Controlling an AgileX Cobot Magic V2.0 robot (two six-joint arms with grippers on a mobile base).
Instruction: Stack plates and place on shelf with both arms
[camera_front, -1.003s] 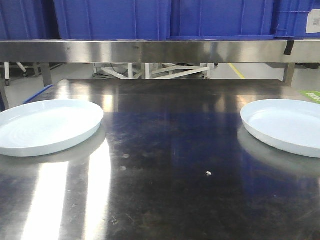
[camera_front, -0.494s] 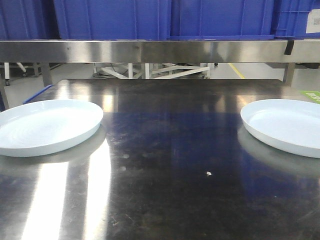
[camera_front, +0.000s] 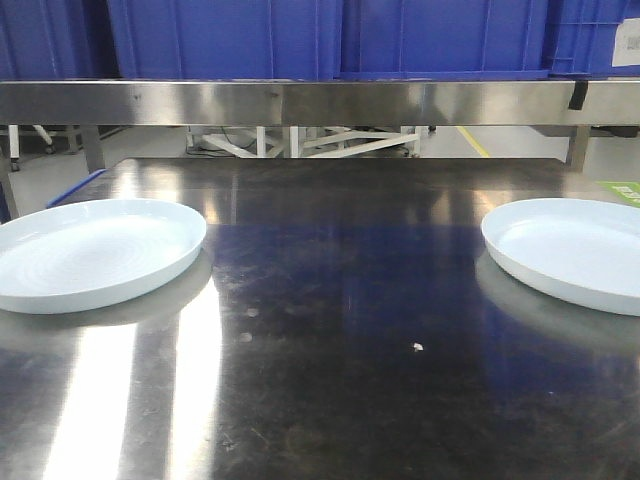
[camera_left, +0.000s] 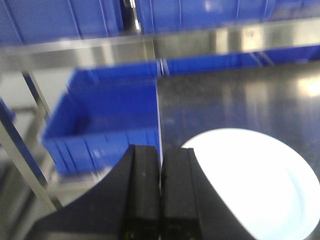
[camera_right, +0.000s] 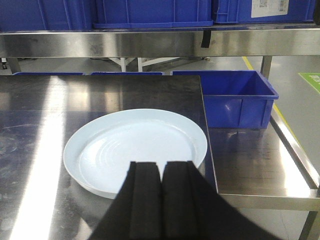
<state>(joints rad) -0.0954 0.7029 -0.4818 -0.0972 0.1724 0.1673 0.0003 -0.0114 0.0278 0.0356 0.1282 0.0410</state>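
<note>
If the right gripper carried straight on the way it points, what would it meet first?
Probably the right-hand plate: the shut right gripper points over its near rim. Its height above the plate is unclear.

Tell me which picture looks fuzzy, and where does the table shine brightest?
Left wrist view: fuzzy all over, the blue bins and left plate smeared. Front view: sharp, with bright white glare streaks on the steel table near that plate. Right wrist view: sharp, a glare stripe beside the right plate.
</note>
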